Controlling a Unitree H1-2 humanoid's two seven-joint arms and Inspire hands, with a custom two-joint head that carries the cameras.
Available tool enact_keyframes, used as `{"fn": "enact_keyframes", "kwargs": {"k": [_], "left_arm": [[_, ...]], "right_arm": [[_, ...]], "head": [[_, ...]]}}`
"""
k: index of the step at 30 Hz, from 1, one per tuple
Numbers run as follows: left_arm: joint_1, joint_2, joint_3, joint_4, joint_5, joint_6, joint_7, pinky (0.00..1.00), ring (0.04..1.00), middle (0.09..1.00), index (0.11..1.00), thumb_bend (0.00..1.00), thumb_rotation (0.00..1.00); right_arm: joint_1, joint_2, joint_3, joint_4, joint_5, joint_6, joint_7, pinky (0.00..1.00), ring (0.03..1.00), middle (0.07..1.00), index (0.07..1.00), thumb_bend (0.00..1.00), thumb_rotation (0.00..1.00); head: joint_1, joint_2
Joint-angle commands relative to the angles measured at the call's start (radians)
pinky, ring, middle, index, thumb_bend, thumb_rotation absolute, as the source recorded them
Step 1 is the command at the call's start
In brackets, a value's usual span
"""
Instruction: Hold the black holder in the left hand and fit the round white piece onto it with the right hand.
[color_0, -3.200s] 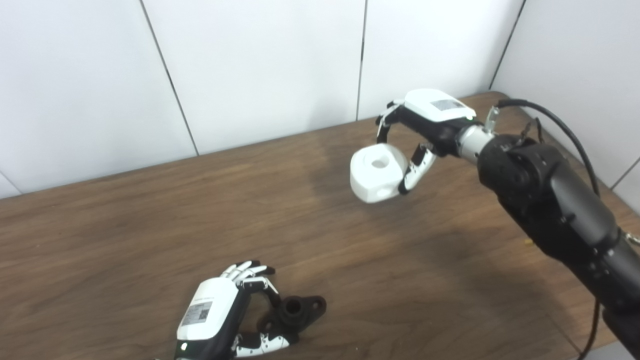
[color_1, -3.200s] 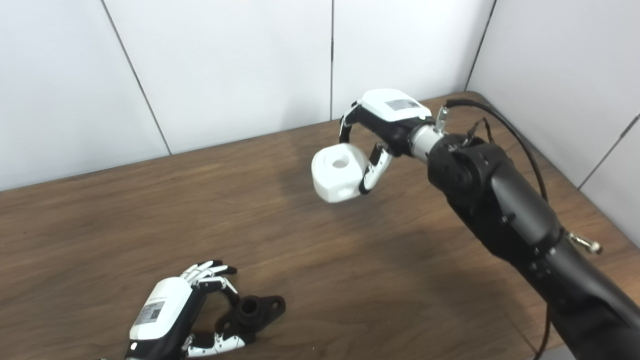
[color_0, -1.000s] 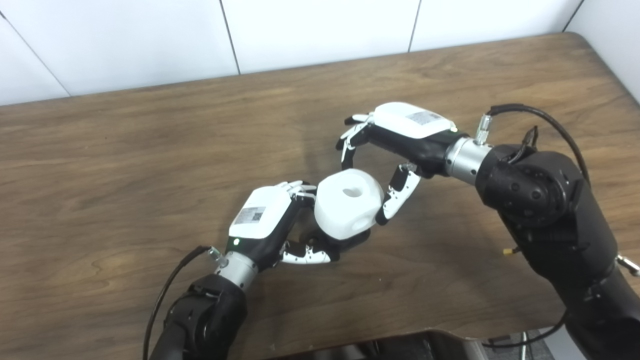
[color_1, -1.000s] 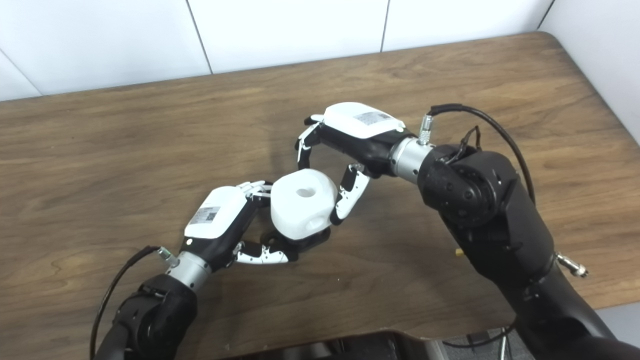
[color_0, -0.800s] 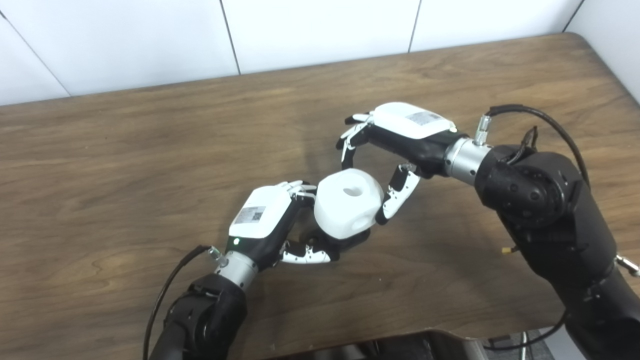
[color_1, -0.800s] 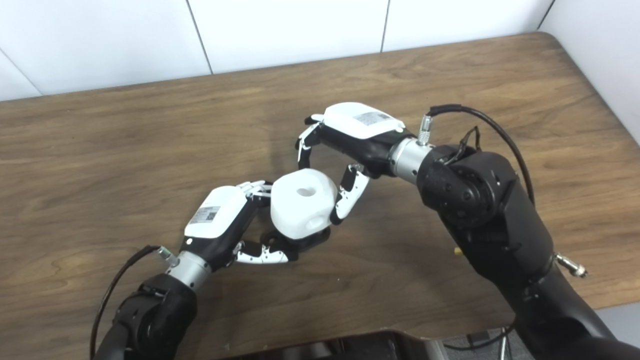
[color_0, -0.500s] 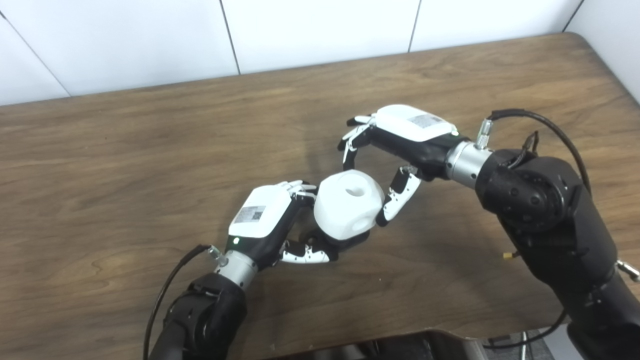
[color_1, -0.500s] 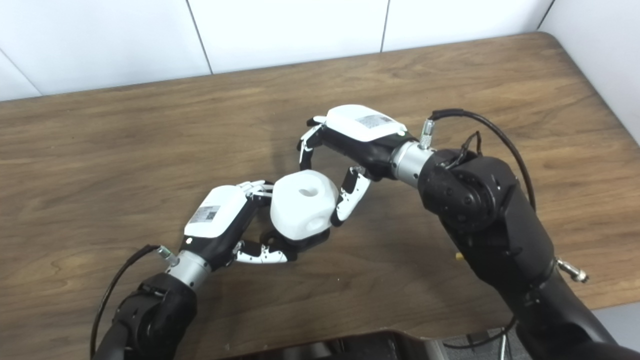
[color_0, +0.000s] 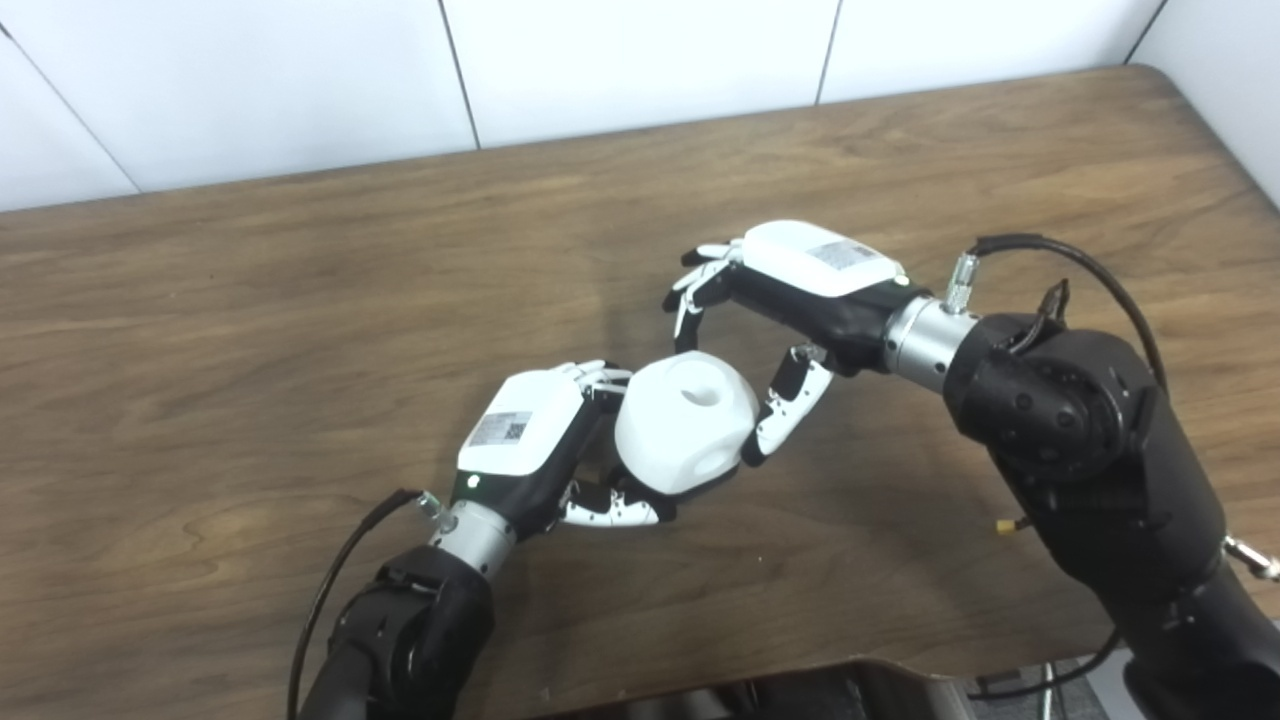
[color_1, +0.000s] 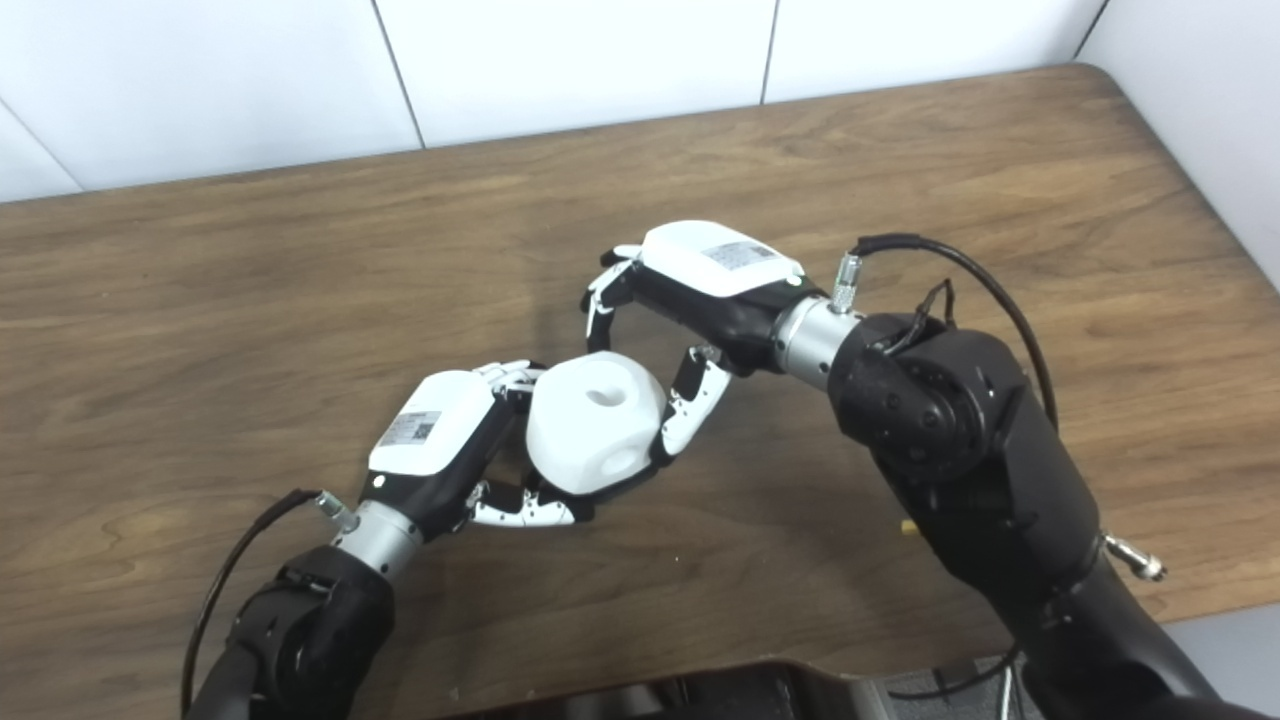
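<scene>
My left hand (color_0: 522, 440) rests low on the table, shut on the black holder (color_1: 632, 482). The holder is almost wholly hidden under the round white piece (color_0: 685, 422); only a dark sliver shows at the piece's lower edge. The white piece has a hole in its top and sits on the holder, pressed against the left hand's fingers. My right hand (color_0: 805, 280) reaches in from the right. Its fingers (color_0: 690, 295) arch down at the piece's far side and its thumb (color_0: 785, 415) lies against the piece's right side.
The brown wooden table (color_0: 250, 300) runs back to a white panelled wall (color_0: 620, 60). Its right edge is near the upper right corner. A black cable (color_0: 1060, 262) loops off the right wrist. A dark object (color_0: 780, 695) shows below the table's front edge.
The camera has tilted down since the earliest frames. The right hand carried the white piece from the far right to the left hand. In the last half second the piece slid left and lower over the holder.
</scene>
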Motion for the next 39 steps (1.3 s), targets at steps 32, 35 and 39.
{"fn": "enact_keyframes", "kwargs": {"k": [32,35,39], "left_arm": [[0.015,0.007,-0.012,0.037,-0.009,0.013,-0.04,0.87,0.877,0.806,0.486,0.52,0.05],[0.015,0.009,-0.011,0.037,-0.01,0.009,-0.038,0.87,0.875,0.804,0.486,0.52,0.05],[0.014,0.008,-0.009,0.037,-0.01,0.014,-0.041,0.86,0.877,0.806,0.486,0.52,0.05]], "right_arm": [[-0.05,-0.004,-0.038,-0.035,0.002,-0.109,-0.061,0.95,0.933,0.795,0.481,0.53,0.14],[-0.056,-0.011,-0.04,-0.036,0.0,-0.106,-0.047,0.94,0.929,0.794,0.481,0.53,0.14],[-0.057,-0.015,-0.05,-0.043,0.005,-0.099,-0.03,0.93,0.928,0.793,0.481,0.53,0.14]], "head": [[-0.008,0.004],[-0.012,0.006],[-0.017,0.009]]}}
